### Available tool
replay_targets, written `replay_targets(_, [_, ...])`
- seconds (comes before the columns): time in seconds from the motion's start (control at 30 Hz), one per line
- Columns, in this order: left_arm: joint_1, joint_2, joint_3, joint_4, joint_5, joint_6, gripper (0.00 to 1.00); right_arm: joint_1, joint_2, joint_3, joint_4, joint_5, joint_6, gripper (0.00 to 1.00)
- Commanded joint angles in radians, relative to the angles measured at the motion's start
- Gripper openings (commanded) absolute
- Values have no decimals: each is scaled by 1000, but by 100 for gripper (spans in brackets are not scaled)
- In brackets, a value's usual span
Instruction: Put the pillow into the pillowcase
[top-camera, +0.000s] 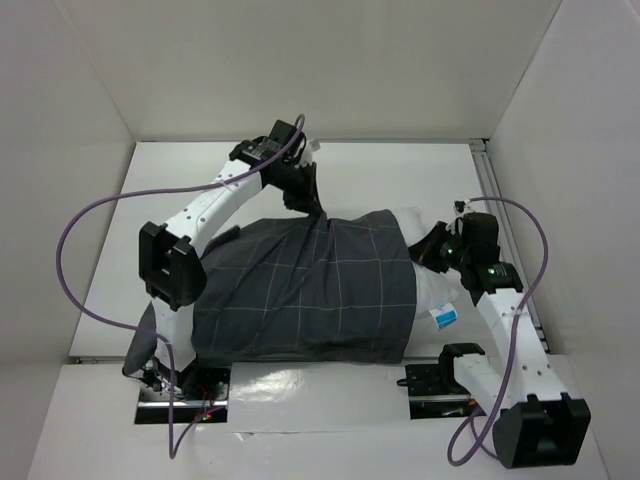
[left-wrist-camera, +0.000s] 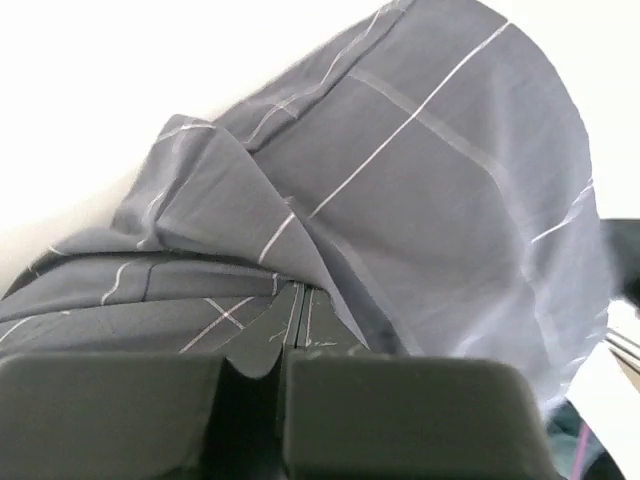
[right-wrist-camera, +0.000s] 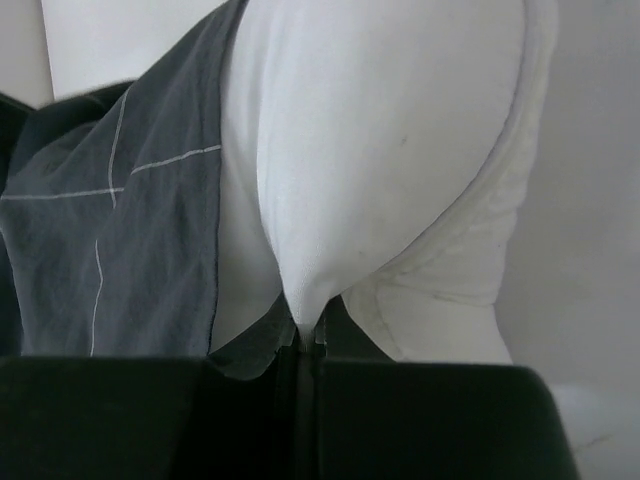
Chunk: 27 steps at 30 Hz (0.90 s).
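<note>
- While the pillowcase (top-camera: 310, 290) lies spread over the middle of the white table (top-camera: 400, 165), most of the pillow (top-camera: 438, 290) sits inside it. Only a white strip sticks out past the pillowcase's right-hand edge.
- Blue-and-white tag (top-camera: 445, 317) shows on that exposed strip, just right of the pillowcase's near right corner.
- Left gripper (left-wrist-camera: 297, 305): jaws closed together, pinching a fold of pillowcase cloth. The left wrist view shows the checked cloth rising from the pinch in a big bulge, wrinkled on the left.
- In the top view, the left gripper sits at the pillowcase's far edge, near the middle of that edge. The cloth there is pulled up into a dark peak.
- Right gripper (right-wrist-camera: 308, 335): jaws closed together, pinching a tapered point of white pillow cloth. The pillowcase's edge lies right against the pinch on its left side. Cannot tell whether that edge is also caught.
- In the top view, the right gripper is at the pillowcase's right-hand edge, nearer the far corner, on the exposed pillow end.
- The pillowcase's left end looks flat and limp, trailing behind the left arm's elbow.
- Purple cable (top-camera: 75, 250) loops out left of the pillowcase. A second one arcs to the right of it.
</note>
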Motion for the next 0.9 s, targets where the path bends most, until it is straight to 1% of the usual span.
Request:
replay_targets(0.0, [-23,58,243,12,68,25,0,18,-115,6,-67,-30,-21,0])
replay_targets(0.03, [-23,69,280,-6,68,25,0,18,-135,6,-84,10,-32,0])
replay_targets(0.1, [-23,69,339,-31,44,25,0,18,-167,18,-130,41,-46,0])
replay_targets(0.13, [-23,69,375,-31,30,25,0,18,-178,44,-147,85,-58,0])
replay_targets(0.17, [-23,49,376,-40,15,25,0,18,-192,57,-185,104,-72,0])
replay_targets(0.2, [-23,8,376,-40,-24,36,0,18,-192,67,-199,124,-72,2])
replay_targets(0.23, [-23,-17,376,-40,-48,36,0,18,-201,81,-216,143,-102,9])
replay_targets(0.27, [-23,-43,365,-40,-77,45,0,18,-201,104,-231,173,-112,22])
replay_targets(0.3, [-23,-69,353,-40,-107,45,0,18,-201,104,-251,185,-123,36])
replay_targets(0.33, [-23,-113,325,-40,-137,45,0,18,-201,117,-262,199,-123,65])
replay_targets(0.37, [-23,-129,313,-40,-137,54,5,18,-191,117,-262,229,-133,70])
replay_targets(0.4, [-23,-144,299,-40,-137,64,30,18,-191,117,-277,230,-133,71])
replay_targets(0.47, [-40,-163,276,-40,-137,64,44,18,-181,127,-277,243,-112,71])
replay_targets(0.5, [-57,-163,276,-49,-151,74,47,18,-181,127,-288,287,-97,71])
replay_targets(0.53, [-98,-163,285,-49,-195,74,51,18,-181,140,-297,315,-75,67])
replay_targets(0.57, [-123,-133,310,-61,-219,74,51,18,-181,153,-297,372,-22,66])
replay_targets(0.6, [-147,-116,325,-75,-239,85,51,18,-181,163,-297,395,6,66])
replay_targets(0.63, [-173,-96,342,-84,-293,85,51,18,-181,163,-297,409,29,64])
replay_targets(0.67, [-216,-74,383,-98,-323,85,51,18,-181,176,-277,421,49,64])
replay_targets(0.73, [-249,-8,425,-120,-364,94,51,18,-159,186,-221,430,90,64])
replay_targets(0.77, [-281,9,454,-130,-377,94,51,18,-142,195,-205,431,91,67])
replay_targets(0.87, [-330,67,472,-120,-388,94,51,-4,-36,224,-169,440,113,76])
